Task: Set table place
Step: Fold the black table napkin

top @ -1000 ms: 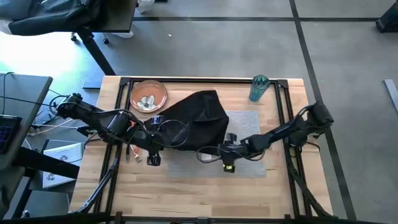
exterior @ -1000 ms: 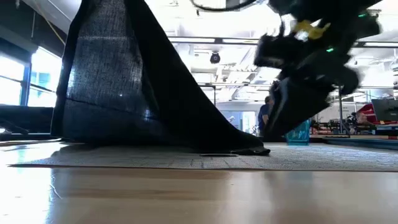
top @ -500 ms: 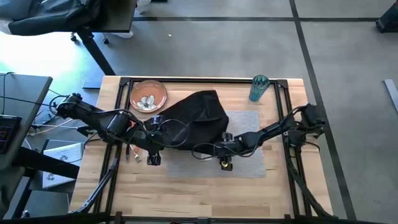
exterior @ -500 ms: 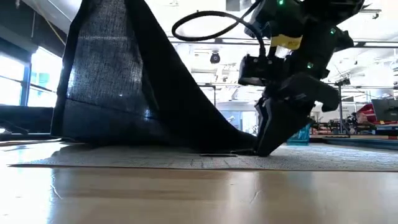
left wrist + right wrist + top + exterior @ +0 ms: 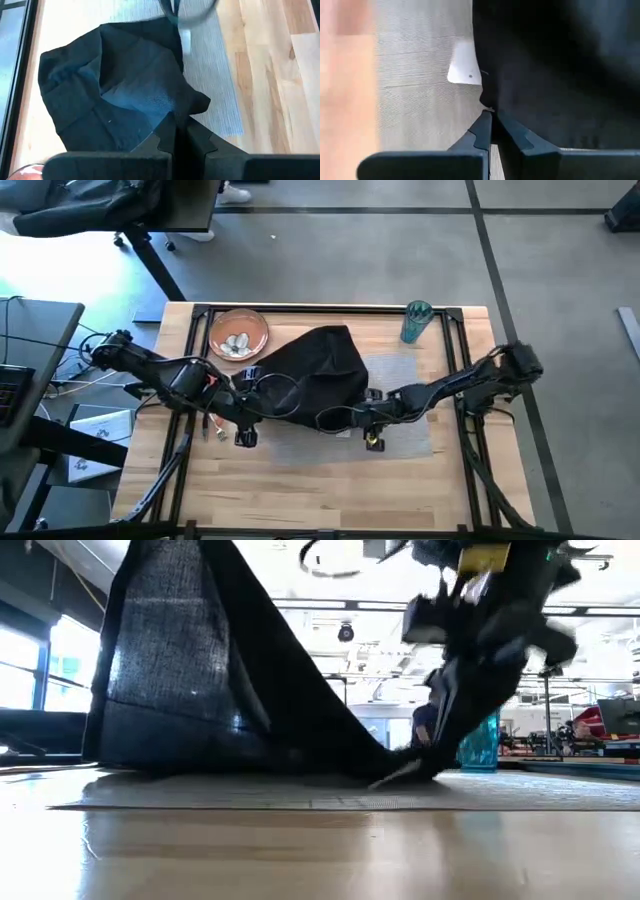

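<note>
So this is the napkin stage of laying out the place setting. The black napkin [image 5: 315, 372] is bunched up in a heap over the far-left part of the grey placemat [image 5: 400, 442], which sits flat in the middle of the bench [image 5: 300, 480]. From the low view the cloth is pulled up into a tall tent shape, so it's clearly being held off the mat on one side.

The left gripper [image 5: 181, 131] has its jaws pressed together on a fold of the napkin, that's plain in its wrist view. The right gripper [image 5: 491, 117] is down at the near-right corner of the cloth, jaws drawn together with the napkin's edge pinched at the tips, as far as I can tell. There's a little white tag [image 5: 464, 65] poking out from the cloth on the mat right by it.

The other pieces are waiting along the far edge: orange-brown plate [image 5: 238, 332] at the far left with what looks like a white flower in it, teal cup [image 5: 416, 322] at the far right, well apart from the mat.

My guess for the next bit: both arms need to pull their corners apart to spread the cloth out, then lower it flat without dragging the placemat along.
</note>
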{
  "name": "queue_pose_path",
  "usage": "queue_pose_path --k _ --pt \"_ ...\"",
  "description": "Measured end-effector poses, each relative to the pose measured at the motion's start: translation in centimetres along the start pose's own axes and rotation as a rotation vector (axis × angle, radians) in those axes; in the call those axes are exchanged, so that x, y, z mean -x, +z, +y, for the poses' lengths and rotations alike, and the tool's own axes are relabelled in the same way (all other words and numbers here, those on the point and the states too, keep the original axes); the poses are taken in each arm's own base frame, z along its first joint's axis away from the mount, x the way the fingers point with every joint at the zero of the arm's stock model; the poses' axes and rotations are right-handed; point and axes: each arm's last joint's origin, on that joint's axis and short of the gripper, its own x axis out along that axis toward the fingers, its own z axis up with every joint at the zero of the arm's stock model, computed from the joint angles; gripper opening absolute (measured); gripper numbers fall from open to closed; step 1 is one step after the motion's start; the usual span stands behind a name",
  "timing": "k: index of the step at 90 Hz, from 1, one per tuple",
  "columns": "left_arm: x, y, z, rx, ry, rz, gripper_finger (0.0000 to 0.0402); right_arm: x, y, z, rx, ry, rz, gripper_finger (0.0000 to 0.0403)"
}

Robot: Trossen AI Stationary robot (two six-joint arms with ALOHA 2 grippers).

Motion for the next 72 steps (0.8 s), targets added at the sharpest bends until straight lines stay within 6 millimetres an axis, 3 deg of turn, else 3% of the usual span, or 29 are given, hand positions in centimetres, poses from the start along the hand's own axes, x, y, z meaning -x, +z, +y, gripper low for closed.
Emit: queue_pose_path --k 22,44,60,72 --pt "3.0 1.8 0.4 -0.025 -0.007 -0.121 0.0 9.0 -0.4 -1.3 -0.038 -0.051 -0.221 0.0" --pt "5.2 3.4 2.7 -0.04 0.112 -0.216 0.0 17.8 -2.4 -3.6 -0.114 -0.211 -0.586 0.0" --pt "5.2 4.0 5.4 -0.017 0.169 -0.214 0.0 22.0 -4.1 -5.0 -0.158 -0.356 -0.788 0.0" --pt "4.8 4.3 8.2 0.047 0.056 -0.217 0.0 23.9 -4.8 -5.9 -0.207 -0.517 -0.882 0.0"
